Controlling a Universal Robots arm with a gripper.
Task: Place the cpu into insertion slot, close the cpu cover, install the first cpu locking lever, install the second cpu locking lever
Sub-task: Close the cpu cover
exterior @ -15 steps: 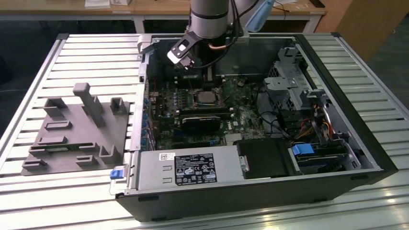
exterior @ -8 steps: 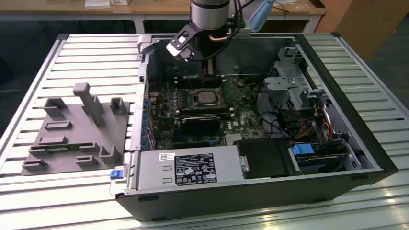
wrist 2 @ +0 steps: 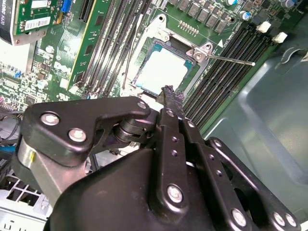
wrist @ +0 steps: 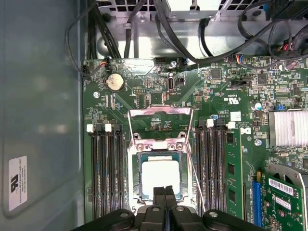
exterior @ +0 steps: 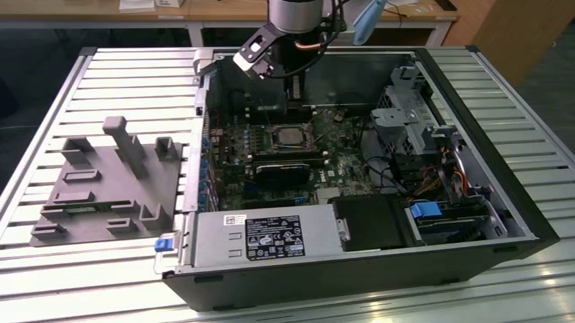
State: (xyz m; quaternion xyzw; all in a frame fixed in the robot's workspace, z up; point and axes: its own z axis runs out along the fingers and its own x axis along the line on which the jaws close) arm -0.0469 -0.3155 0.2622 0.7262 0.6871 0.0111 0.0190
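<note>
The cpu [wrist: 160, 179] sits in the insertion slot [wrist: 136, 183]. The gripper [wrist: 165, 195], fingers pressed together on nothing, hovers at one edge of the chip. The cpu cover [wrist: 159, 111] lies flipped open (a locking lever [wrist: 195, 175] stands free beside it). Closing it likely calls for pushing on the cover's frame, never the chip.

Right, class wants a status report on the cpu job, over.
Status: pincer shut, holding nothing, tips beside the cpu. Chip seated in the insertion slot; cpu cover hinged open. Nothing in the way.
</note>
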